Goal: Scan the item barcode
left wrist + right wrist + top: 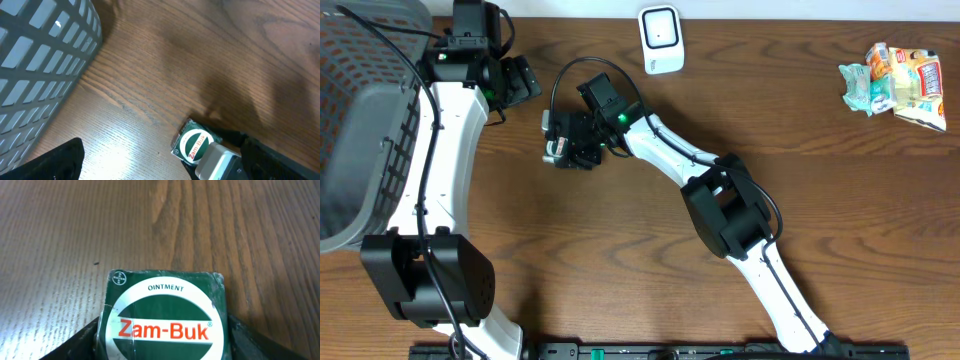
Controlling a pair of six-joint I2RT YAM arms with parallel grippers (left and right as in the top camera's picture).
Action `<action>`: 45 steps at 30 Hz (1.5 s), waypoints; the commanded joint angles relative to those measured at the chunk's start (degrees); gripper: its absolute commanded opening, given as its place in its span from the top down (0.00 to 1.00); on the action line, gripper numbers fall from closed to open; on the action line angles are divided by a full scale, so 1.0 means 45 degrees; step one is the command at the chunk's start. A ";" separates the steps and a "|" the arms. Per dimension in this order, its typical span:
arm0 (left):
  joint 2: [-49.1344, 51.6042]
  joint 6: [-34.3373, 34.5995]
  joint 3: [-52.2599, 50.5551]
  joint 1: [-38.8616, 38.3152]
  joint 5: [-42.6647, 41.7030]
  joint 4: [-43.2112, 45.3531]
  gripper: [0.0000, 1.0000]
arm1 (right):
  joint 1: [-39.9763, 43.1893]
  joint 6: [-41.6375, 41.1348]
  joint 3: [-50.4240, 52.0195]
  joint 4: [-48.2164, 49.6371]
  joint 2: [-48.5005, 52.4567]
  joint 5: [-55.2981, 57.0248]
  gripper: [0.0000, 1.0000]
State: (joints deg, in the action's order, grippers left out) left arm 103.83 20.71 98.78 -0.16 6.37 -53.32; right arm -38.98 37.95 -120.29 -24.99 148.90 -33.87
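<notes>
Overhead view: the right gripper (pixel 563 143) sits left of centre on the table (pixel 620 260), its arm stretching in from the lower right. The left gripper (pixel 520 80) is at upper left beside the basket (pixel 360 120). A white scanner (pixel 660 38) stands at the top edge, and crumpled snack packets (pixel 898 82) lie at upper right, well apart from both arms. From above, the box is largely hidden under the right gripper, and the set of either claw cannot be read. Right wrist view supplies what is missing there. A green box (pixel 167 320) marked "Zam-Buk" and "Ointment" lies flat on the wood at the bottom centre of the frame, printed face up. A dark finger (pixel 90 337) presses against its left side and another against its right, so the right claw is closed on the box. No barcode shows on this face. Left wrist view shows the same box at lower right, seen at an angle, with a pale grey part of the right gripper lying over its near corner. The basket's slotted wall fills the upper left. One dark finger (pixel 55 160) of the left claw shows at lower left, with only bare wood beside it, so that claw stands wide and holds nothing.
</notes>
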 commanded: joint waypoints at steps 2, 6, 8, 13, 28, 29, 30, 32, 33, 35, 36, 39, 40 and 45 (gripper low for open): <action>0.0078 -0.0073 0.0073 0.0000 0.0160 -0.0005 0.02 | -0.0015 -0.1195 -0.0151 0.0267 -0.0019 0.0583 0.33; 0.0073 -0.0073 0.0073 0.0000 0.0160 -0.0005 0.02 | 0.0146 -0.2249 -0.0165 0.0112 -0.0223 0.1107 0.47; 0.0078 -0.0073 0.0073 0.0000 0.0160 -0.0005 0.02 | 0.0253 -0.2492 -0.0165 -0.0141 -0.0403 0.1117 0.50; 0.0073 -0.0073 0.0073 0.0000 0.0160 0.0000 0.02 | 0.0675 -0.2482 -0.0165 -0.1826 -0.1370 0.1588 0.48; 0.0073 -0.0073 0.0073 0.0000 0.0160 -0.0005 0.02 | 0.3147 0.1020 -0.0160 -0.9656 -0.3696 0.6154 0.46; 0.0078 -0.0073 0.0073 0.0000 0.0160 -0.0005 0.02 | 0.3317 0.1020 -0.0160 -0.9768 -0.3691 0.6368 0.41; 0.0073 -0.0073 0.0073 0.0000 0.0160 -0.0005 0.02 | 0.3517 0.1020 -0.0160 -0.9840 -0.3691 0.6518 0.38; 0.0073 -0.0073 0.0073 0.0000 0.0160 -0.0005 0.02 | 0.3847 0.1020 -0.0160 -0.9821 -0.3691 0.6470 0.29; 0.0073 -0.0073 0.0073 0.0000 0.0160 -0.0005 0.02 | 0.3978 0.1025 -0.0160 -0.9763 -0.3691 0.6450 0.25; 0.0073 -0.0073 0.0073 0.0000 0.0160 -0.0005 0.02 | 0.4255 0.1020 -0.0160 -0.9646 -0.3682 0.6455 0.16; 0.0078 -0.0073 0.0073 0.0000 0.0165 -0.0005 0.02 | 0.4381 0.1020 -0.0160 -0.9564 -0.3682 0.6450 0.11; 0.0073 -0.0073 0.0073 -0.0005 0.0165 -0.0005 0.02 | 0.4741 0.0811 -0.0160 -0.9194 -0.3682 0.6329 0.06; 0.0078 -0.0073 0.0073 0.0000 0.0160 -0.0005 0.02 | 0.4828 0.0554 -0.0160 -0.9146 -0.3682 0.6096 0.06; 0.0073 -0.0073 0.0073 0.0000 0.0160 -0.0005 0.02 | 0.4930 -0.2467 -0.0160 -0.9044 -0.3682 0.4177 0.01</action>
State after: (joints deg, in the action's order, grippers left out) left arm 103.83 20.71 98.78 -0.16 6.37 -53.32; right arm -16.82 37.80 -120.55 -65.63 132.99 -7.79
